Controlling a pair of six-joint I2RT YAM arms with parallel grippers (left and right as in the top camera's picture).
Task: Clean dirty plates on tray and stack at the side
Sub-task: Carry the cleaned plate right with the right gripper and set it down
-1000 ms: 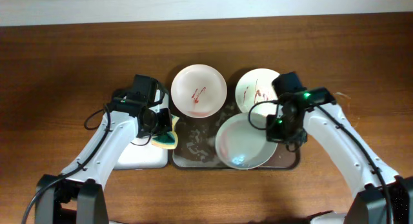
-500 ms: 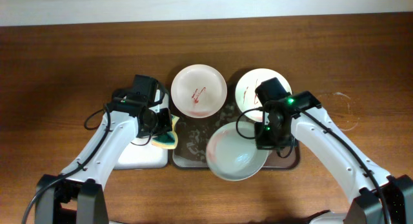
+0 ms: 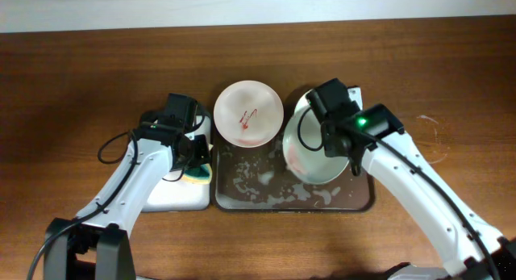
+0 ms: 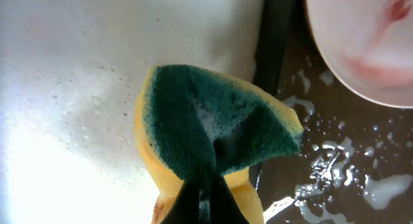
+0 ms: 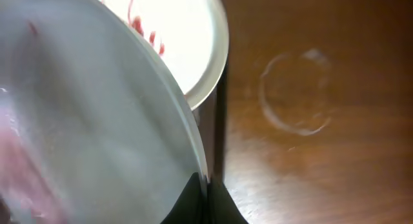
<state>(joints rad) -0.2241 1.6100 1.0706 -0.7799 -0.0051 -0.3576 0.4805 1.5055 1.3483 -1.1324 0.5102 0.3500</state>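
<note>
Left end effector (image 4: 204,185): fingers pressed together on a green-topped yellow sponge (image 4: 219,133), which buckles between them.
Sponge position: over the seam where the small white-lined tray (image 4: 64,88) meets the large dark brown-grey rectangular tray (image 3: 355,201). I can't tell whether the sponge touches either one.
Right end effector (image 5: 208,188): clamped on the rim of the pale bluish-green round plate (image 3: 310,147).
Held plate: tilted steeply, over the right half of the dark tray. From above I can't say whether its low edge rests on the tray.
White round plate with red smears (image 3: 247,113): lies flat at the tray's far left end, overlapping the far rim and clear of both arms.
Second white plate (image 5: 190,46): just behind the held one, red marks near its edge.
Tray floor: wet, with white foam (image 3: 266,179) scattered across the middle and along the near edge.
Only from above: both arms together, and how the trays sit side by side on the wooden counter (image 3: 81,78).
Only from the left wrist: the sponge's fold, and suds beaded on the white tray.
Only from the right wrist: most of the second white plate, which the arm and the held plate cover from overhead, and a faint ring mark (image 5: 293,91) on the counter beside the tray.
</note>
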